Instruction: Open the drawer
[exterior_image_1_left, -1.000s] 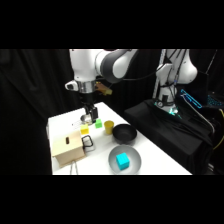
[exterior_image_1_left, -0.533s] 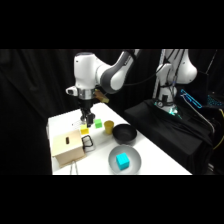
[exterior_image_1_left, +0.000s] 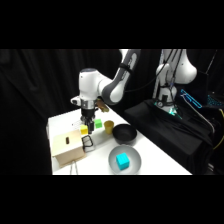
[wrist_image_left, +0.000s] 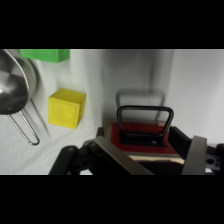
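While the tool (exterior_image_1_left: 88, 129) hangs above the drawer (wrist_image_left: 145, 134) handle (gripper open), nothing is held

The white table (exterior_image_1_left: 165, 160) carries a pale wooden cabinet box (exterior_image_1_left: 67, 145) with its drawer (exterior_image_1_left: 85, 142) near the left corner, a yellow cube (exterior_image_1_left: 84, 129) and a green block (exterior_image_1_left: 98, 124) behind it, a black bowl (exterior_image_1_left: 124, 133), and a grey plate (exterior_image_1_left: 114, 159) bearing a cyan cube (exterior_image_1_left: 122, 161).

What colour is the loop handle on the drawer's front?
Black. The handle on the drawer shows best in the wrist view.
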